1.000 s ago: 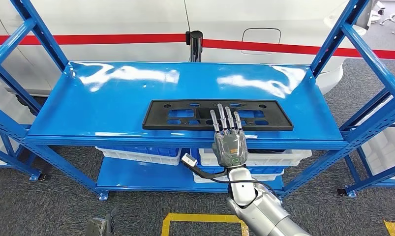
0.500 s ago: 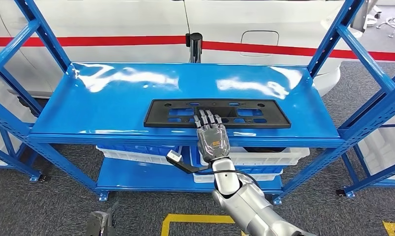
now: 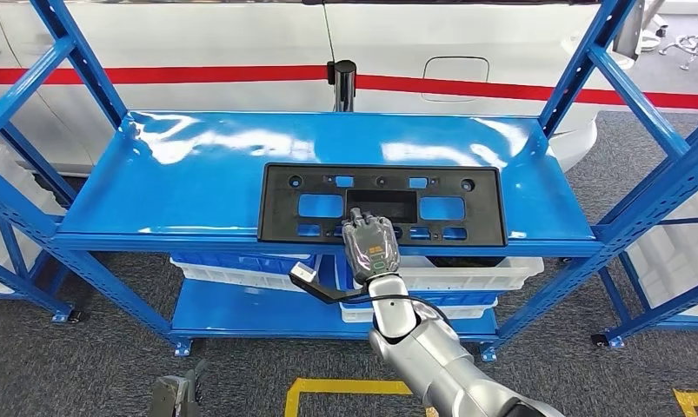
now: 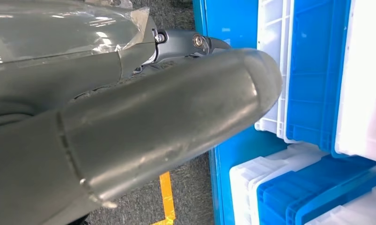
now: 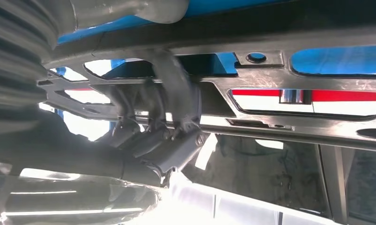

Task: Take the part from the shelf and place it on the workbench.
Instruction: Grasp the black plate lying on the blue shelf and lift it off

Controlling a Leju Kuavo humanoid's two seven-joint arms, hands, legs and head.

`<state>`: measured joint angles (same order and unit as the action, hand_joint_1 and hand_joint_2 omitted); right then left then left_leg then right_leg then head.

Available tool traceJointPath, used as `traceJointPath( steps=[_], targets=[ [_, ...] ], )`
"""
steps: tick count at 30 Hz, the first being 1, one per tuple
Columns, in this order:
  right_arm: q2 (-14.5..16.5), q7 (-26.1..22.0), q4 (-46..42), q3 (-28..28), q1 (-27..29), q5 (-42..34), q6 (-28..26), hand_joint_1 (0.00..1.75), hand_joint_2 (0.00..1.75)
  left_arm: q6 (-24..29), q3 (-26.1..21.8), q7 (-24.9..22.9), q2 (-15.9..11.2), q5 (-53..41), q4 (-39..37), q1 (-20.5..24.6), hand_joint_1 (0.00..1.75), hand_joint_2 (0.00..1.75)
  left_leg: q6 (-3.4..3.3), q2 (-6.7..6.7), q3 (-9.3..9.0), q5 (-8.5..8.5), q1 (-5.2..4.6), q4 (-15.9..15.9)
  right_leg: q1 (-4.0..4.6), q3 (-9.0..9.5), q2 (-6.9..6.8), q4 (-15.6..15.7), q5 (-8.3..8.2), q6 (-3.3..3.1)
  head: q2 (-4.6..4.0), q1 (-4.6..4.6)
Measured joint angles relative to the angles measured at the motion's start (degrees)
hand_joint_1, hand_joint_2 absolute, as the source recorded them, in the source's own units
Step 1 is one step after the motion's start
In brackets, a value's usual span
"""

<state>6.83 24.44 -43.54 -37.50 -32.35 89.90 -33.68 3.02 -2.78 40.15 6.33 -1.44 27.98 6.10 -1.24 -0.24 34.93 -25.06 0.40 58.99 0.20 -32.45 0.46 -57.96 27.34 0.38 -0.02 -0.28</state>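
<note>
We see our right hand [image 3: 371,246] at the front edge of the blue shelf [image 3: 197,187], gripping the black part [image 3: 380,202] at the middle of its near edge. In the right wrist view the dark fingers [image 5: 176,93] hook through one of the part's openings and curl around its frame, so the hand is closed on the part [image 5: 279,84]. The part is a long flat black plate with rectangular cutouts and small round holes. Its far edge appears tilted up off the shelf, and its near edge is low at the front of the shelf.

Our left hand [image 4: 143,122] appears in the left wrist view as a thick grey thumb close to the camera; we cannot tell how its fingers lie.

Below the shelf, white and blue bins [image 3: 467,278] sit on the lower level. Behind the shelf stands a white car [image 3: 241,52] behind a red barrier belt, and yellow tape [image 3: 328,387] marks the grey carpet.
</note>
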Motion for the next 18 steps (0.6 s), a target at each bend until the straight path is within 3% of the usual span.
traceJointPath(
  steps=[6, 14, 18],
  targets=[
    [3.09, 2.31, 6.82, -0.55, -3.33, 0.01, -0.28, 1.71, 1.75, 0.72, -0.12, 0.00, -0.41, 1.48, -0.26, -0.37, 0.00, 0.00, 0.12, 0.05, 0.09, 0.53, 0.07, -0.01, 0.02, -0.13, 0.07, 0.01, -0.50, -0.07, 0.00, 0.00],
    [2.80, 5.76, 7.22, -3.66, -3.95, 0.02, -1.98, 1.74, 1.75, 1.43, -0.50, 0.00, -0.47, 1.81, -0.26, -0.41, 0.00, 0.00, 0.16, 0.04, 0.38, 0.83, 0.17, -0.01, 0.04, -0.34, 0.06, 0.01, -0.75, -0.12, 0.01, 0.01],
    [1.31, 10.61, 4.95, -6.56, -4.76, 0.00, -4.76, 1.75, 1.75, 1.84, -0.58, 0.00, -0.46, 1.63, -0.26, -0.50, 0.00, 0.00, 0.02, 0.03, 0.93, 1.21, 0.17, 0.00, 0.04, -0.46, 0.05, 0.00, -1.18, 0.03, 0.00, -0.01]
  ],
)
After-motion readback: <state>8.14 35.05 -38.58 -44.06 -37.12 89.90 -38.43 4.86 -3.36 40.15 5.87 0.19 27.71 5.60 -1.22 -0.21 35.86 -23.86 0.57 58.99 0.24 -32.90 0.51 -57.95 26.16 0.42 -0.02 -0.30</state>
